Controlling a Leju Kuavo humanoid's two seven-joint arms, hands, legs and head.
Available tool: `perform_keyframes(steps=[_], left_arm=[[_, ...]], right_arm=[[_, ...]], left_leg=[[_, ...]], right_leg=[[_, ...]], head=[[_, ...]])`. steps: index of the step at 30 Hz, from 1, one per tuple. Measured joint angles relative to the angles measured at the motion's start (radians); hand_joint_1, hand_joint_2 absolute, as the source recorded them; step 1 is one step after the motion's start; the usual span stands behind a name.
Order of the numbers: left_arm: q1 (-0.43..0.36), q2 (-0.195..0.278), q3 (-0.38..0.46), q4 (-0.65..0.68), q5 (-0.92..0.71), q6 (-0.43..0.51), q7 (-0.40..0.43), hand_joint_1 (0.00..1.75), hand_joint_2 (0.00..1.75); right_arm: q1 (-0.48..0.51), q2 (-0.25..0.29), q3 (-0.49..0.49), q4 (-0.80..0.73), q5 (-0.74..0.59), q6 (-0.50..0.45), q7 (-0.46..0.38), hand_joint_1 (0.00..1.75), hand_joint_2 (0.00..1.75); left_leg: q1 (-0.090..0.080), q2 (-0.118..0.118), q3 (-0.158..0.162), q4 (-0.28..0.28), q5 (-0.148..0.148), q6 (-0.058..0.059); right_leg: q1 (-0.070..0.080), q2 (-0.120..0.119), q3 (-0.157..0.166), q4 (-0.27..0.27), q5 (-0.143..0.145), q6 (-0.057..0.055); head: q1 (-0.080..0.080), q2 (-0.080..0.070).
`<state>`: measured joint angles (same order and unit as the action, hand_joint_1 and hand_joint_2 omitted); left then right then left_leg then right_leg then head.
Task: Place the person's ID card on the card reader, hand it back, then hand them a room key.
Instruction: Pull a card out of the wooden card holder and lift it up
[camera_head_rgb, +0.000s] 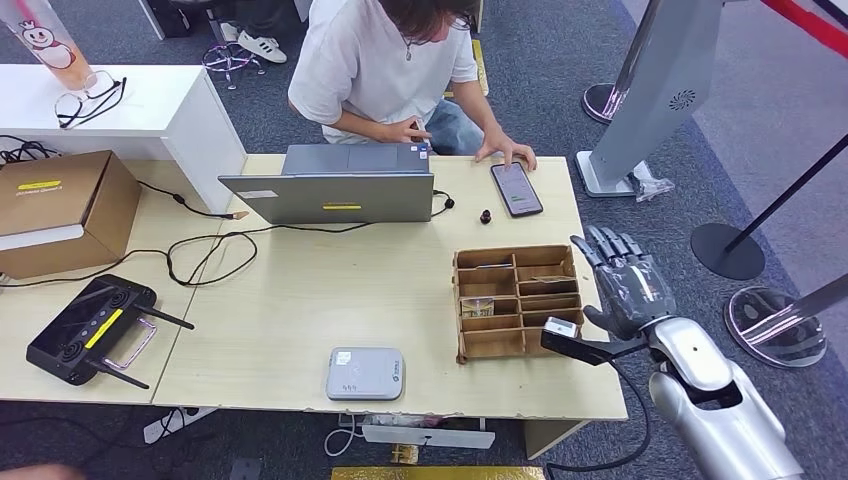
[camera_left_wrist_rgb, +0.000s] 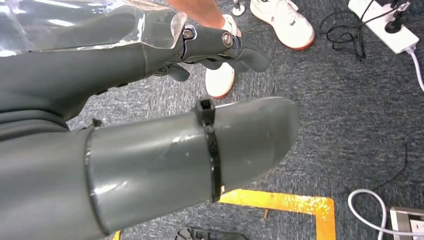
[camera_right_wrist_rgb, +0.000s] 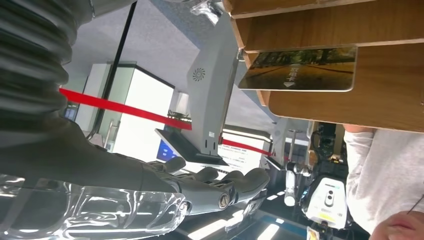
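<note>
Pale wooden table (camera_head_rgb: 300, 300) stands on dark grey carpet (camera_head_rgb: 560, 90); a white counter (camera_head_rgb: 150, 110) abuts its far left corner; beyond the table's right end rises a grey kiosk stand (camera_head_rgb: 650, 90), with black stanchion bases (camera_head_rgb: 727, 250) near it; a red barrier belt (camera_head_rgb: 810, 25) crosses the far right corner; yellow floor marking (camera_left_wrist_rgb: 280, 202) lies on the carpet.

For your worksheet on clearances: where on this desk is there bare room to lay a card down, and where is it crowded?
Bare wood lies between the laptop, the card reader and the wooden organizer. Another patch sits between the remote controller and the reader. The far edge is crowded: laptop, phone, the person's hand.
</note>
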<state>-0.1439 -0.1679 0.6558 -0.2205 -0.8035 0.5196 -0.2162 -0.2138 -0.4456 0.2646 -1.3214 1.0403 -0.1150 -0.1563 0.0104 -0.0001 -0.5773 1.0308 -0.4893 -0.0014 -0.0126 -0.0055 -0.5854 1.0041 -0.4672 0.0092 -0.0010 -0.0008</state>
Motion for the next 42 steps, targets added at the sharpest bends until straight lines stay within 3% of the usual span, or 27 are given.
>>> perform_keyframes(steps=[8, 15, 27, 28, 30, 32, 34, 35, 42], left_arm=[[-0.006, -0.001, 0.019, 0.000, 0.086, -0.001, -0.022, 0.00, 0.00], [-0.007, -0.009, 0.010, 0.000, 0.008, -0.004, -0.023, 0.00, 0.00], [0.007, 0.035, -0.064, 0.000, -0.070, -0.025, 0.014, 0.00, 0.00], [0.009, 0.038, -0.064, 0.000, -0.061, -0.025, 0.013, 0.00, 0.00], [0.011, 0.040, -0.064, 0.000, -0.045, -0.024, 0.008, 0.00, 0.00], [0.013, 0.040, -0.064, 0.000, -0.036, -0.024, 0.001, 0.00, 0.00], [0.015, 0.038, -0.064, 0.000, -0.033, -0.024, -0.002, 0.00, 0.00], [0.015, 0.037, -0.064, 0.000, -0.032, -0.025, -0.003, 0.00, 0.00], [0.015, 0.023, -0.064, 0.000, -0.031, -0.025, -0.001, 0.00, 0.00]], right_arm=[[-0.001, 0.000, 0.013, 0.000, -0.003, -0.001, 0.002, 0.00, 1.75], [-0.003, 0.000, 0.026, 0.000, -0.003, 0.000, 0.004, 0.00, 1.75], [0.001, 0.000, 0.029, 0.000, -0.004, -0.001, 0.009, 0.05, 1.75], [0.001, 0.000, 0.029, 0.000, -0.004, -0.001, 0.009, 0.15, 1.75], [0.001, 0.000, 0.031, 0.000, -0.004, -0.001, 0.009, 0.68, 1.75], [0.001, 0.000, 0.033, 0.000, -0.004, 0.000, 0.009, 1.34, 1.75], [0.000, 0.000, 0.034, 0.000, -0.004, 0.000, 0.008, 1.67, 1.75], [-0.001, 0.000, 0.035, 0.000, -0.004, 0.000, 0.008, 1.75, 1.75], [-0.008, 0.000, 0.041, 0.000, -0.004, 0.001, 0.001, 1.75, 1.75]], left_leg=[[0.000, 0.000, 0.000, 0.000, 0.000, 0.000], [0.000, 0.000, 0.000, 0.000, 0.000, 0.000], [0.000, 0.000, 0.000, 0.000, 0.000, 0.000], [0.000, 0.000, 0.000, 0.000, 0.000, 0.000], [0.000, 0.000, 0.000, 0.000, 0.000, 0.000], [0.000, 0.000, 0.000, 0.000, 0.000, 0.000], [0.000, 0.000, -0.001, 0.000, 0.000, 0.000], [0.000, 0.000, -0.001, 0.000, 0.000, 0.000], [0.000, 0.000, 0.000, 0.000, 0.000, 0.000]], right_leg=[[0.000, 0.000, 0.000, 0.000, 0.000, 0.000], [0.000, 0.000, 0.000, 0.000, 0.000, 0.000], [0.000, 0.000, 0.000, 0.000, 0.000, 0.000], [0.000, 0.000, 0.000, 0.000, 0.000, 0.000], [0.000, 0.000, 0.000, 0.000, 0.000, 0.000], [0.000, 0.000, 0.000, 0.000, 0.000, 0.000], [0.000, 0.000, 0.000, 0.000, 0.000, 0.000], [0.000, 0.000, 0.000, 0.000, 0.000, 0.000], [0.000, 0.000, 0.000, 0.000, 0.000, 0.000]], head=[[0.000, 0.000], [0.000, 0.000], [0.000, 0.000], [0.000, 0.000], [0.000, 0.000], [0.000, 0.000], [0.000, 0.000], [0.000, 0.000], [0.000, 0.000]])
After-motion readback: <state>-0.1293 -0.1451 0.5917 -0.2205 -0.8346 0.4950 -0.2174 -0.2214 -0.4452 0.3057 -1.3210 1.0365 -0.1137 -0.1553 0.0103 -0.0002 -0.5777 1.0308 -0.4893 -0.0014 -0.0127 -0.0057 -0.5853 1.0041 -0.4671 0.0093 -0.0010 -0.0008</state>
